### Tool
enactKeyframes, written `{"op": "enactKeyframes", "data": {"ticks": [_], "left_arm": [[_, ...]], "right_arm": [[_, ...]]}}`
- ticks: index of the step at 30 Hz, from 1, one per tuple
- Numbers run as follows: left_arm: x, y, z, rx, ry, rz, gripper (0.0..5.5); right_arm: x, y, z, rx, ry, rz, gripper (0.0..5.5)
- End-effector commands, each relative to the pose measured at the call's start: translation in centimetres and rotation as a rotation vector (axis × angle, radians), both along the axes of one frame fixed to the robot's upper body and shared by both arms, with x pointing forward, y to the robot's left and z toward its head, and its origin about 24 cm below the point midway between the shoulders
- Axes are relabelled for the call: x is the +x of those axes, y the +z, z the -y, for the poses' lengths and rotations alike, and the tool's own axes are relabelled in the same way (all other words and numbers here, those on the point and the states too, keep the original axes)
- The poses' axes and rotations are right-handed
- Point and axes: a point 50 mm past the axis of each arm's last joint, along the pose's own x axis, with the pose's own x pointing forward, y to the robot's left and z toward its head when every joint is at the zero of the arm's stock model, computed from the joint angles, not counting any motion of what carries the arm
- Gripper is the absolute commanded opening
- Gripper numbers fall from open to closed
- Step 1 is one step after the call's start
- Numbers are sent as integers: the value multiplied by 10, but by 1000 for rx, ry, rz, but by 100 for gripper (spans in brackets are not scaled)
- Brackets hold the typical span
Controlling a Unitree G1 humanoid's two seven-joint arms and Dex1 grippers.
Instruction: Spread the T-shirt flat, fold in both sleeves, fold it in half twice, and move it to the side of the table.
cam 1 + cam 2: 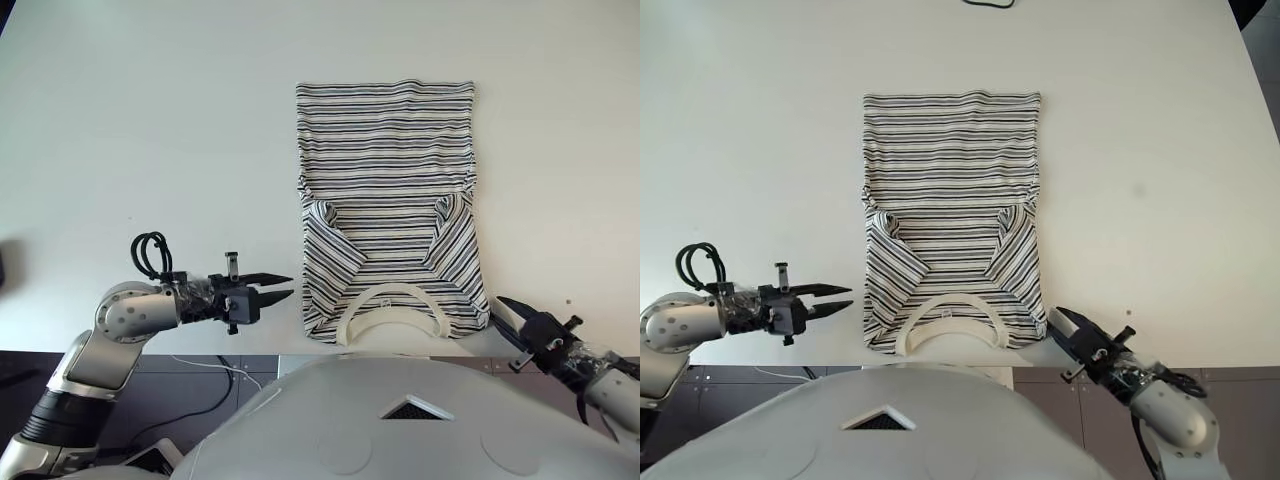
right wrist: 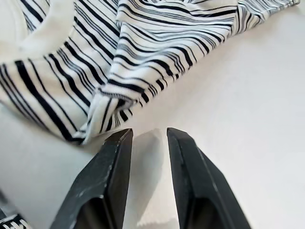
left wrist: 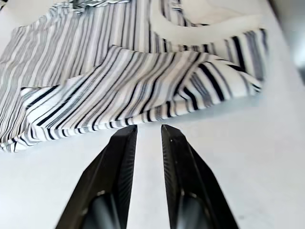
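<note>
Left eye view: one striped T-shirt (image 1: 388, 190) lies flat on the white desk (image 1: 150, 130), between the two tools. Its two sleeves (image 1: 330, 250) are folded in over the chest, and its one white collar (image 1: 392, 295) is at the desk's near edge. The left tool (image 1: 290, 285) hovers just beside the shirt's near corner on its side, tips pointing at the cloth. Its two fingers (image 3: 124, 143) stand a little apart and hold nothing. The right tool (image 1: 500, 308) sits just off the opposite near corner, also aimed at the cloth. Its two fingers (image 2: 119, 148) are parted by a narrow gap, empty, with the striped hem right ahead of the tips.
</note>
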Motion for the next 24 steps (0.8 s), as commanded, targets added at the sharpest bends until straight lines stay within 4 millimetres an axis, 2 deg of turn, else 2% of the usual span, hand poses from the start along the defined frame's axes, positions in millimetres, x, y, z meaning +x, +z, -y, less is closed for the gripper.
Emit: {"op": "enactKeyframes", "data": {"ticks": [1, 3, 11, 17, 24], "left_arm": [[-11, -2, -2, 27, -91, 93, 149], [-17, -6, 4, 23, -126, 152, 178], [-28, -19, 21, 39, -291, 248, 178], [-18, -34, 26, 56, -304, 335, 178], [-17, -41, 29, 48, -321, 362, 178]], "right_arm": [[12, 18, 19, -76, 46, 109, 135], [16, 19, 20, -76, 50, 130, 135], [23, 12, 12, -35, 90, 114, 135], [29, 9, 8, -13, 114, 119, 135], [20, 5, 4, -12, 128, 96, 135]]}}
